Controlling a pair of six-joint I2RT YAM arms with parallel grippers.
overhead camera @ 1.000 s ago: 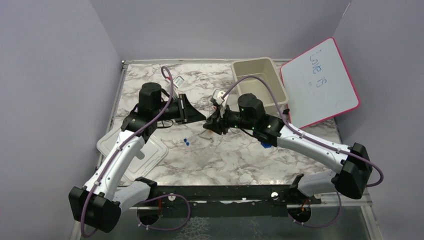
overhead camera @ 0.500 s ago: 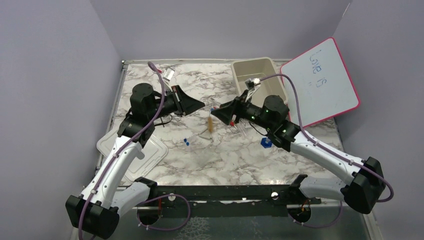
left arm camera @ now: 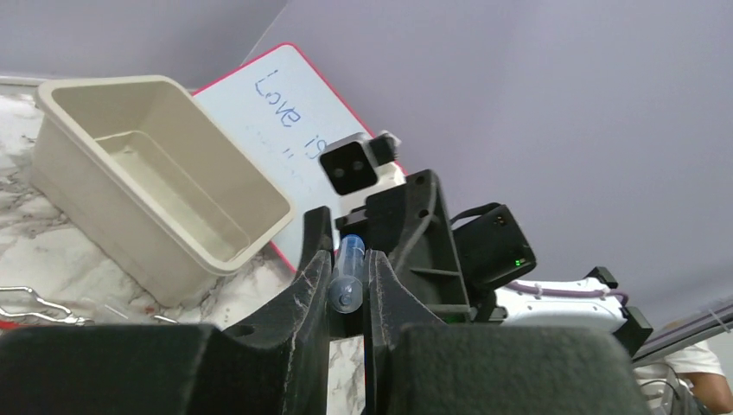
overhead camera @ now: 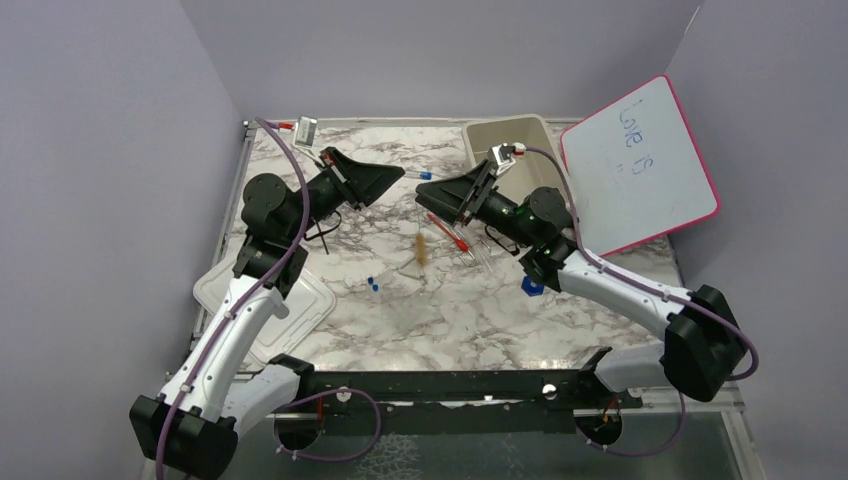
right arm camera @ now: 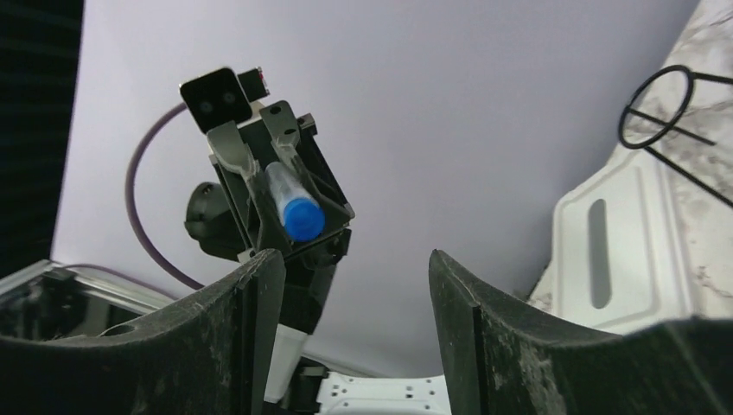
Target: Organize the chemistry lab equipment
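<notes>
Brush (overhead camera: 423, 247) left of dropper (overhead camera: 455, 240), before tub (overhead camera: 505, 121)

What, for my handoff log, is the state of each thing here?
left gripper: shut on the clear tube
clear tube: capped, held aloft
right gripper: open, empty
beige tub: uncovered, nothing seen inside
white lid: off, lying flat
dropper: lying loose
wire brush: lying loose

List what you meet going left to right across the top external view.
White lid → left gripper gripping a blue-capped tube → blue hexagonal-based piece → pink-framed whiteboard.
</notes>
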